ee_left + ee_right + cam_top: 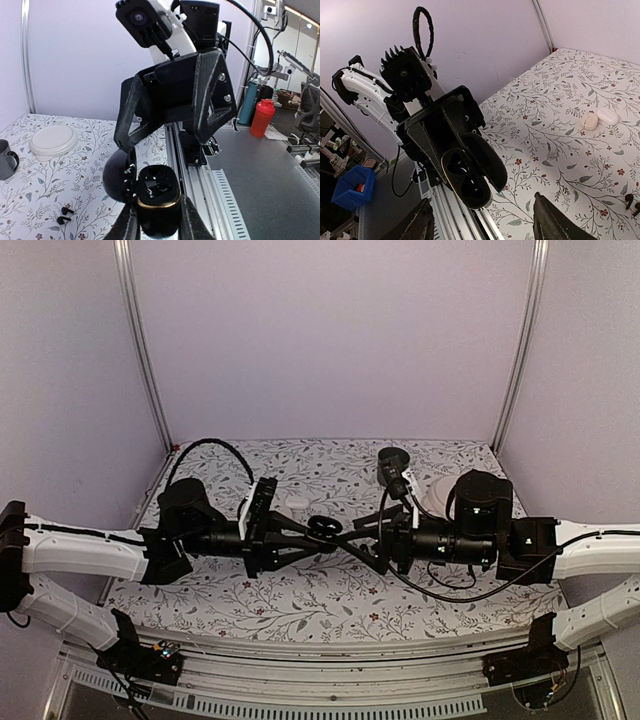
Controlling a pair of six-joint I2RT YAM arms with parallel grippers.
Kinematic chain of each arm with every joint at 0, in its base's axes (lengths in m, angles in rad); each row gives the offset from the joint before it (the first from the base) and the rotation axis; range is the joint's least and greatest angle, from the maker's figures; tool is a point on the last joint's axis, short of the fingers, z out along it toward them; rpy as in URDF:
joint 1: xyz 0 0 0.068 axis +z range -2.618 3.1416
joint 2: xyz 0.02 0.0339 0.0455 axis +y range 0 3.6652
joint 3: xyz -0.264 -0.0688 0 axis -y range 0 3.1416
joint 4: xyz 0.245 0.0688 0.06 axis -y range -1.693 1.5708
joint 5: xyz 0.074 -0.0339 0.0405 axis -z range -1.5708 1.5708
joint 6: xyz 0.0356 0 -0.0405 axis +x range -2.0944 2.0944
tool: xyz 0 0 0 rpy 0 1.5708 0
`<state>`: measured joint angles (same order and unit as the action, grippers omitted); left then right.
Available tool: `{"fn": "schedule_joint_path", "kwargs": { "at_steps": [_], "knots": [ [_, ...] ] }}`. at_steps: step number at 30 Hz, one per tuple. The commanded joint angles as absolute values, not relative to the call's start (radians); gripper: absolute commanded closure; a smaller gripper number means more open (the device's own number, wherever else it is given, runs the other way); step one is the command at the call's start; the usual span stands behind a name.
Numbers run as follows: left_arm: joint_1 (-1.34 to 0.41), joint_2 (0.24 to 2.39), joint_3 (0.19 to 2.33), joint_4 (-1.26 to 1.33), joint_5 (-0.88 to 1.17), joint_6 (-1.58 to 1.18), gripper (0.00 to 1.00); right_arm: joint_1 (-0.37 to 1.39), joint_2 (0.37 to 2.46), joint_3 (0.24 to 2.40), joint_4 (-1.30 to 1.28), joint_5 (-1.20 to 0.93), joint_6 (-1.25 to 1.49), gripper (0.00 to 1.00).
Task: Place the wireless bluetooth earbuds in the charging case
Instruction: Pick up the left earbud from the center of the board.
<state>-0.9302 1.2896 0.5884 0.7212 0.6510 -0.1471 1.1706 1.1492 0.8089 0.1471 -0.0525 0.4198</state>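
The black charging case [157, 200] with a gold rim is pinched between the fingers of my left gripper [159, 212], which is shut on it. Its lid [116, 175] hangs open to the left and both wells [465, 177] look empty. Two tiny black earbuds [64, 215] lie on the floral table, also visible at the right edge of the right wrist view [631, 201]. My right gripper [485, 225] stands open, facing the case a short way off with nothing in it. Over the table's middle the two grippers [318, 532] [368, 532] meet nose to nose.
Two small white pieces [590, 121] [608, 116] lie together on the table. A dark mug [7, 159] and a round white dish [53, 141] sit at the back right of the table [300, 605]. Below the case runs the table's metal front rail [220, 200].
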Motion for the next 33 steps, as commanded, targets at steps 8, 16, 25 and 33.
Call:
{"fn": "schedule_joint_path", "kwargs": {
  "at_steps": [8, 16, 25, 33],
  "knots": [
    [-0.941, 1.207, 0.569, 0.664, 0.584, 0.014, 1.00, 1.168, 1.111, 0.819, 0.036, -0.028, 0.495, 0.40],
    [-0.940, 1.152, 0.520, 0.678, 0.486, 0.051, 1.00, 1.058, 1.108, 0.812, -0.171, 0.051, 0.637, 0.46],
    [-0.927, 1.112, 0.450, 0.738, 0.411, 0.022, 1.00, 0.856, 1.372, 0.783, -0.209, -0.042, 0.705, 0.58],
    [-0.909, 1.079, 0.412, 0.752, 0.389, -0.004, 1.00, 0.766, 1.664, 0.932, -0.210, -0.011, 0.613, 0.65]
  ]
}}
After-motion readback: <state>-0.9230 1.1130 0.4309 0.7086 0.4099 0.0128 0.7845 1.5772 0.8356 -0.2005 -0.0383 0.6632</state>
